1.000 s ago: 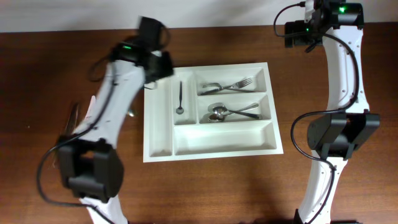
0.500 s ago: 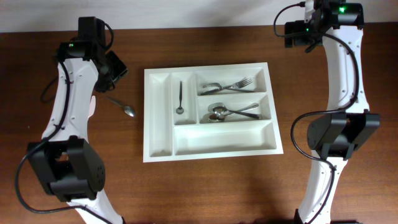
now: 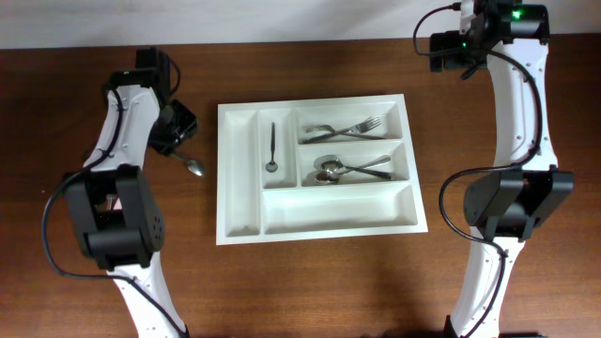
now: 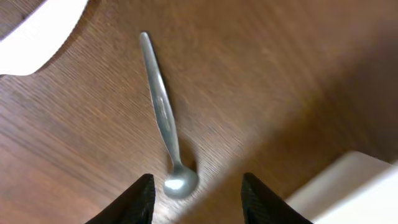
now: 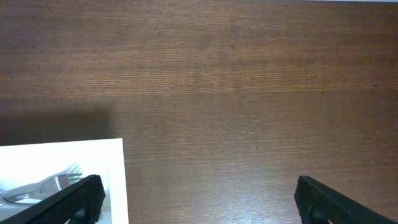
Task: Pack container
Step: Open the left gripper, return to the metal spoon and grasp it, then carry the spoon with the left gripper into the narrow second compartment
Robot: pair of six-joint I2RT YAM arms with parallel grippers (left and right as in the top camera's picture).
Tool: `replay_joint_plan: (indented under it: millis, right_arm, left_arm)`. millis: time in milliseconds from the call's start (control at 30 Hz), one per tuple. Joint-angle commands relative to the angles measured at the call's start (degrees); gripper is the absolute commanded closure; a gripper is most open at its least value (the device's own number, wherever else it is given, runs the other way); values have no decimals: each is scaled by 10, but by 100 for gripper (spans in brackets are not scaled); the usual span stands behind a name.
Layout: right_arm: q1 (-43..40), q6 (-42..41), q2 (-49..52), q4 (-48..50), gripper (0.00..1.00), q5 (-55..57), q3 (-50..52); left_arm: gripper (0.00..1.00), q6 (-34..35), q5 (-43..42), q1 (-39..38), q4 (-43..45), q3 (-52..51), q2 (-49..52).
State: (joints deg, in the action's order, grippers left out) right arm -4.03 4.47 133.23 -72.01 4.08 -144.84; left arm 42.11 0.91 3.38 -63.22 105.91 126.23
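Note:
The white container [image 3: 241,218] lies mid-table. One narrow compartment holds a dark small spoon [image 3: 271,146]. Two wide compartments hold forks and spoons [image 3: 343,130]. A silver spoon [image 3: 189,164] lies on the table left of the container; in the left wrist view [image 4: 163,118] its bowl sits just ahead of the jaws. My left gripper [image 3: 178,133] [image 4: 194,202] is open and empty, just above the spoon's bowl. My right gripper [image 3: 449,53] [image 5: 196,199] is open and empty, high beyond the container's far right corner. The container's corner [image 5: 115,180] shows in the right wrist view.
A white object [image 4: 34,31] lies at the top left of the left wrist view, beyond the spoon's handle. The container's edge [image 4: 348,186] is at the lower right there. The table's far edge runs along the top of the overhead view.
My left arm swung from over the container's far-left corner out to the left, then settled close above the silver spoon. The right arm has not moved.

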Motion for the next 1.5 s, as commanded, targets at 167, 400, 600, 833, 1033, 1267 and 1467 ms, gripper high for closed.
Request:
replay_joint_plan:
  millis: [167,400,600,833,1033,1267,1467]
  right_arm:
    - [-2,-7,-8,0,1,7,-6]
    - [-2,-7,-8,0,1,7,-6]
    - [-2,-7,-8,0,1,7,-6]
    - [-2,-7,-8,0,1,7,-6]
    - [-2,-7,-8,0,1,7,-6]
    - [-2,-7,-8,0,1,7,-6]
    - [-2,-7,-8,0,1,7,-6]
  left_arm:
    - [56,25,3,7,4,-2,35]
    - [56,38,-13,11,10,-2,78]
    - [59,40,-16,14,19,-2,88]
    - [81,48,-22,14,31,-2,88]
    - [87,47,-22,14,31,7,87]
    - [92,42,-22,14,7,54,80]
    - [98,15,-37,12,-17,119,57]
